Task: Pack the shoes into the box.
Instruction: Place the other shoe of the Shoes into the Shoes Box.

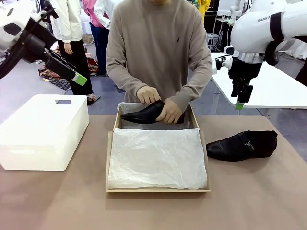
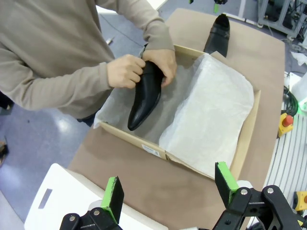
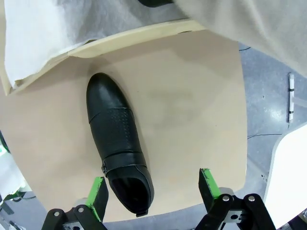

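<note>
Black leather is what catches the eye: 2 dress shoes, pointed at the toe and low in the heel, each with a strap across the top. 1 shoe (image 1: 144, 115) is gripped by the person in the beige sweater, with 1 hand (image 1: 148, 94) over its top and the other hand (image 1: 170, 111) around its heel end. It lies crosswise at the far end of the tan cardboard shoebox (image 1: 109, 163), toe towards the robot's left. I cannot tell whether it rests on the lining. The second shoe (image 1: 242, 145) stands upright on its sole on the brown tabletop (image 1: 249, 191), just beside the box on the robot's right, its toe aimed at the box wall. From above, its smooth toe, a band of fine perforations across the middle and the dark opening at the heel are plain. 1 crumpled sheet of white tissue paper (image 1: 156, 158) lines the box and spreads over its whole near part. 1 larger white box with rounded corners (image 1: 43, 129) sits apart on the robot's left. Of the 2 grippers, the left gripper (image 2: 168, 173) is raised over the white box, jaws wide with nothing between them. The right gripper (image 3: 152, 177) hangs above the shoe on the table, jaws wide too and gripping nothing.
</note>
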